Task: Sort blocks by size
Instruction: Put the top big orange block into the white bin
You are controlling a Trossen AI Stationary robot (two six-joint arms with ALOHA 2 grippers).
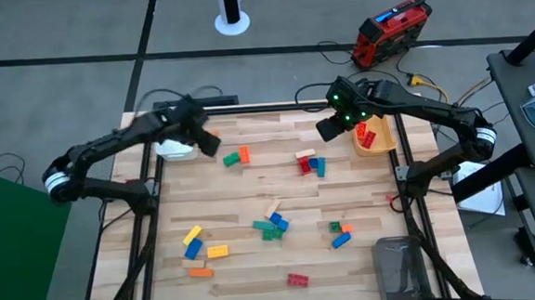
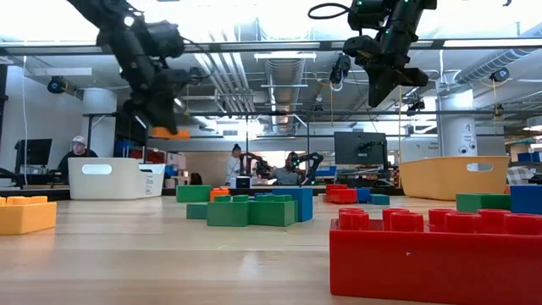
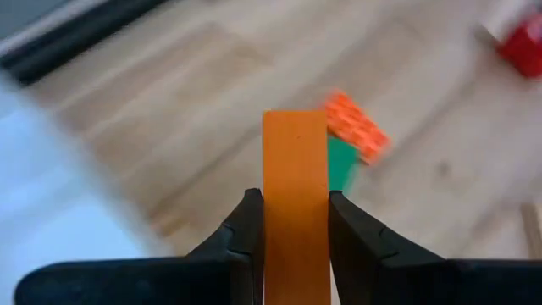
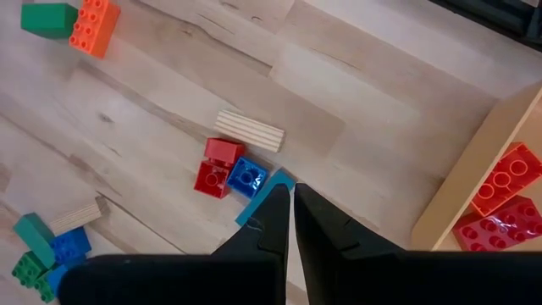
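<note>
My left gripper [image 3: 295, 222] is shut on a long orange block [image 3: 295, 169] and hangs high above the table's far left, beside the white bin [image 1: 176, 148]. Below it an orange block [image 3: 356, 127] and a green block [image 3: 341, 167] lie together on the table. My right gripper [image 4: 292, 203] is shut on nothing. It hovers above the table at the far right, next to the orange-yellow bin [image 1: 385, 143], which holds red blocks [image 4: 500, 199]. A red, blue and beige cluster [image 4: 230, 169] lies under it. More blocks are scattered over the near half of the table [image 1: 272, 226]. My left gripper pinches the orange block's two long sides [image 3: 268, 216] between its two fingers. The block lies along the fingers, and its far end [image 3: 295, 123] sticks out beyond their tips. In the low view the block [image 2: 170, 133] shows below the fingers, lifted well clear of the table.
A grey bin [image 1: 400, 267] stands at the near right corner. The table's black frame rails [image 1: 146, 222] run along both sides. Bare wood lies in the middle between the far blocks and the near ones. People sit in the room beyond the table.
</note>
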